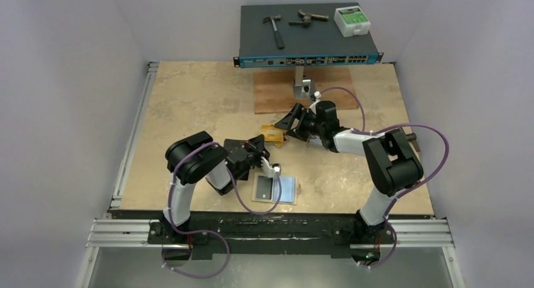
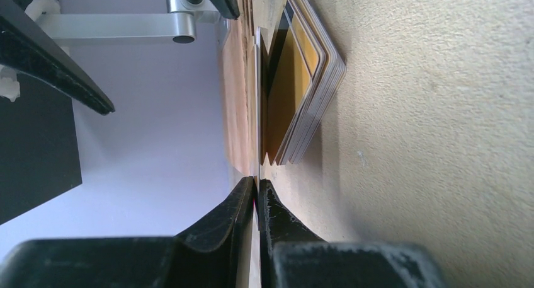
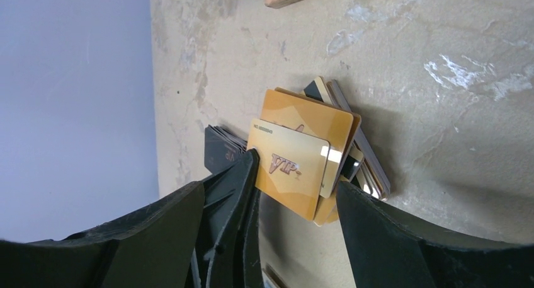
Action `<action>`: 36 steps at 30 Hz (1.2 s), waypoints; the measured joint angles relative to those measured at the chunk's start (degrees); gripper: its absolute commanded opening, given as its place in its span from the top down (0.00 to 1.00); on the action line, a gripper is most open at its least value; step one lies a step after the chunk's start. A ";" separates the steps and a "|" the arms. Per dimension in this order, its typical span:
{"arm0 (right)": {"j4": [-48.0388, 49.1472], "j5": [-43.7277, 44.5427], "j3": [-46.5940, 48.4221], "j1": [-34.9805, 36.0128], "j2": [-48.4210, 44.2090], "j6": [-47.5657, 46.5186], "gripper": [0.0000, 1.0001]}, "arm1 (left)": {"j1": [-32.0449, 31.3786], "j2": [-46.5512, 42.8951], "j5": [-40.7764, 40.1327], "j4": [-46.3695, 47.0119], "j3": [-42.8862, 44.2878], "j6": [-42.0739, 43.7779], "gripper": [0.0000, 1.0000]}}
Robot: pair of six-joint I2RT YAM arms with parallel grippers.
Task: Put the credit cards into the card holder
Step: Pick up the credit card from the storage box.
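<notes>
The right hand [image 3: 296, 171] stands wide astride the fanned credit cards [image 3: 308, 121] at the centre of the counter [image 1: 189, 99]; the lower cards are mostly covered. The left hand [image 2: 257, 190] is closed beside them; whether it pinches a card cannot be told. The card holder [image 1: 277, 188] lies open nearer.

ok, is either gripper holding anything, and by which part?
Left gripper is shut on what looks like one thin card, edge-on, pinched at its near end. Right gripper is open around the gold cards, holding nothing.
</notes>
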 measured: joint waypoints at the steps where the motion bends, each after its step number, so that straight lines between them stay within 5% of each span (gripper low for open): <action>1: 0.07 0.00 0.24 0.00 0.00 0.00 0.23 | 0.00 0.00 0.00 0.04 -0.09 0.22 0.95; 36: 2.14 -0.81 3.69 1.57 5.62 -1.09 0.23 | 0.00 0.22 0.02 0.35 -0.63 0.76 0.96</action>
